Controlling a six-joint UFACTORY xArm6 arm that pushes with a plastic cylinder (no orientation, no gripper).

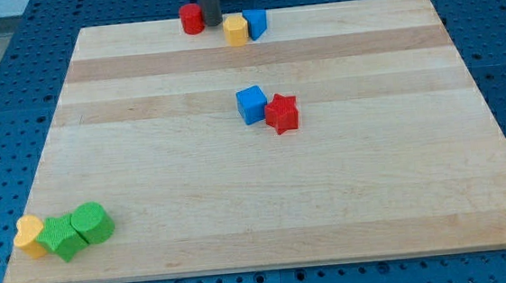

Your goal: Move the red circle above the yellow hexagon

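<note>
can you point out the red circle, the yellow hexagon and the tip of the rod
red circle [191, 19]: camera view, on its front side face.
yellow hexagon [236, 31]: camera view, on its front face.
my tip [211, 24]: camera view, the rod's very end, just right of the red circle.

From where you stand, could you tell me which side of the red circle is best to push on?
Its left face. The red circle sits left of the yellow hexagon; my tip is at its right side, so I would circle round first.
</note>
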